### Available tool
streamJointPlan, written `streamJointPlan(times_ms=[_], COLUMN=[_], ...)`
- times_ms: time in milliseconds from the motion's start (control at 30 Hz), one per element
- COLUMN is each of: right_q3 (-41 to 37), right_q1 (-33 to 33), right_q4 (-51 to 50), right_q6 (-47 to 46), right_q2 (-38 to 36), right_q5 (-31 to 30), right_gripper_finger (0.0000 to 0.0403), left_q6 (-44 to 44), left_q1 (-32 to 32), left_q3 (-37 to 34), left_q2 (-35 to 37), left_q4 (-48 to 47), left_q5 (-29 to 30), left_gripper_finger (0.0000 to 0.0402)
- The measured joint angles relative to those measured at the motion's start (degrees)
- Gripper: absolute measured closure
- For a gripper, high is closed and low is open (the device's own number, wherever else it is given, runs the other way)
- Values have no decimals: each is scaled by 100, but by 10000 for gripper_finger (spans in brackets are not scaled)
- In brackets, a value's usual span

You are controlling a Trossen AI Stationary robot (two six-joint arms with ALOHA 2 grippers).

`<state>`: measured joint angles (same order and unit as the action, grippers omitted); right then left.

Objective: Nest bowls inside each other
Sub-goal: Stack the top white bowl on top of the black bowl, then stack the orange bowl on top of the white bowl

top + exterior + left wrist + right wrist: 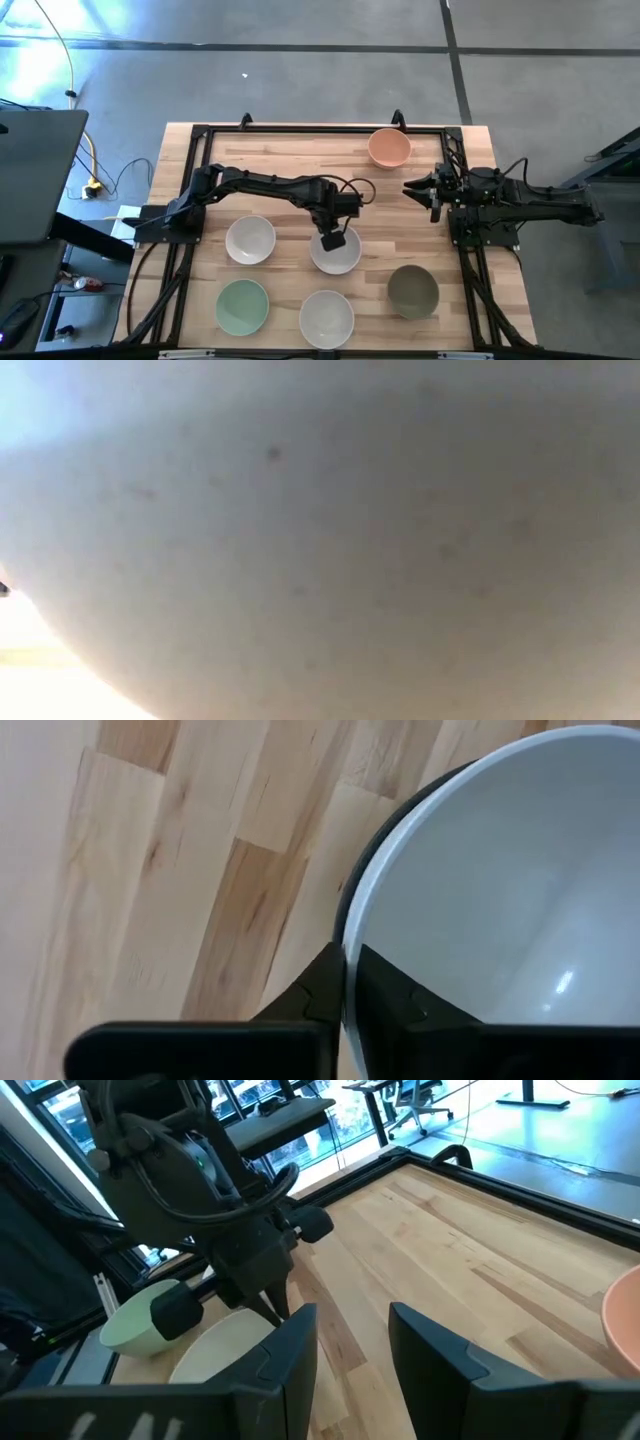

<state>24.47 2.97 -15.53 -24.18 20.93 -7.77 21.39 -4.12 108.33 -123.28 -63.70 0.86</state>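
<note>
Where the high view begins at lower left, pale mint green bowl [242,305] sitting on the wooden surface [300,160], with a white bowl [250,240] just above it. Reaching from the frame's left toward centre, left gripper [333,239] clamped on the rim of the central white bowl [338,256]; seen in the left wrist view, fingers [390,1005] pinching that white rim [480,870], one inside and one outside, with a dark edge showing just outside it. Directly below centre, another white bowl [326,318] near the bottom edge of the surface. Right of it, olive grey-green bowl [412,291]. At upper centre-right, peach-orange bowl [389,147] near the far edge. On the right, right gripper [418,187] hovering above the surface with fingers apart and empty, below and right of the peach-orange bowl; confirmed in the right wrist view by a clear gap between the fingers [290,1350]. Low view filled by a pale curved surface, unidentifiable.
</note>
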Motion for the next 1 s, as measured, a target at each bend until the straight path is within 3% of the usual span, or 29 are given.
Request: streamJointPlan(times_ms=[433,1000], right_q3=[0,-2], right_q1=[1,1], right_q4=[2,-15], right_q6=[-44,-44], right_q2=[0,2], right_q5=[11,72], right_gripper_finger=[284,284], left_q6=[-11,-125], left_q1=[9,-97], left_q3=[0,391], left_q2=[0,291], left_q4=[36,-461], left_q5=[-105,435], left_gripper_finger=[273,229])
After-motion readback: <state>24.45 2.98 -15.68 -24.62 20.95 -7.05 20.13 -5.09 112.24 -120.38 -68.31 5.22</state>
